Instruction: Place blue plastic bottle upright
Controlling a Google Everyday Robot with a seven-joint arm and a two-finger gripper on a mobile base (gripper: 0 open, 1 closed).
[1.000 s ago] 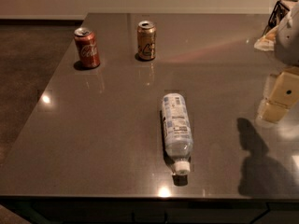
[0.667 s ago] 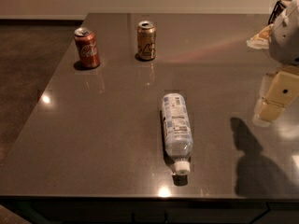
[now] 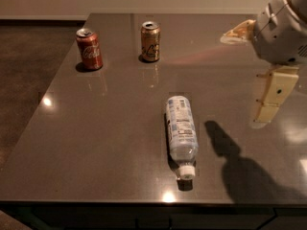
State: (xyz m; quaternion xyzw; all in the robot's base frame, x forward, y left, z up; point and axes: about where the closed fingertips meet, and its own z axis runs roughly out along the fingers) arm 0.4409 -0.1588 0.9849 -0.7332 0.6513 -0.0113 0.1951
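The blue plastic bottle (image 3: 181, 130) lies on its side near the middle of the dark table (image 3: 110, 128), with its white cap (image 3: 186, 172) pointing toward the front edge. It is clear with a white printed label. My gripper (image 3: 242, 80) hangs in the air at the right, above the table and to the right of the bottle, apart from it. Its two cream fingers (image 3: 271, 94) are spread wide, open and empty. Its shadow falls on the table just right of the bottle.
A red cola can (image 3: 89, 49) and a gold soda can (image 3: 150, 41) stand upright at the back left of the table. The table's front edge runs just below the bottle cap. Dark floor lies to the left.
The gripper has moved left, toward the bottle, and its shadow has shifted left with it. The bottle and both cans have not moved.
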